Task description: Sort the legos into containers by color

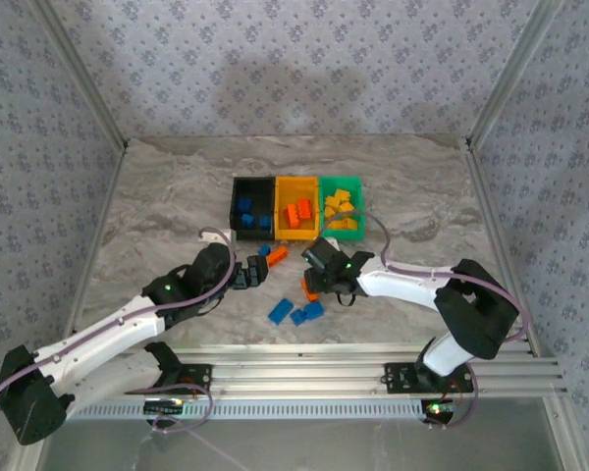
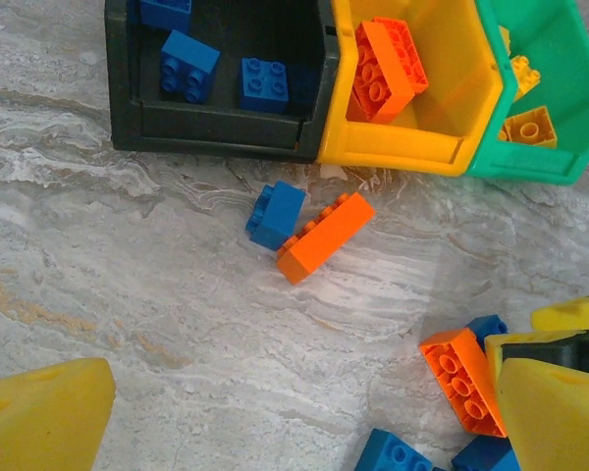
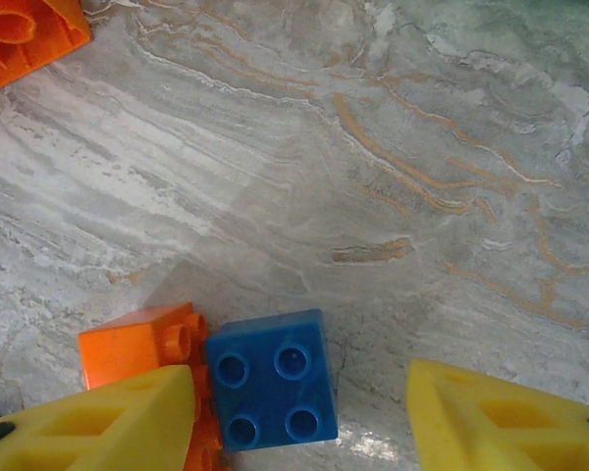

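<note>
Tabletop (image 1: 157,196): grey veined marble
Right pincer (image 3: 296,373): apart astride blue brick (image 3: 270,392); centre, exclude orange brick (image 3: 137,343)
Left pincer (image 2: 299,378): apart, empty

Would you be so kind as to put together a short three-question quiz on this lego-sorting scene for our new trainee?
1. True or false: the black bin holds blue legos.
2. Which colour of lego lies in the green bin? A blue, B red-orange, C yellow-orange.
3. Fill in: in the right wrist view, the loose brick lying on the table between the fingers of the right gripper is ___ in colour.

Key: 1 true. 2 C. 3 blue.
</note>
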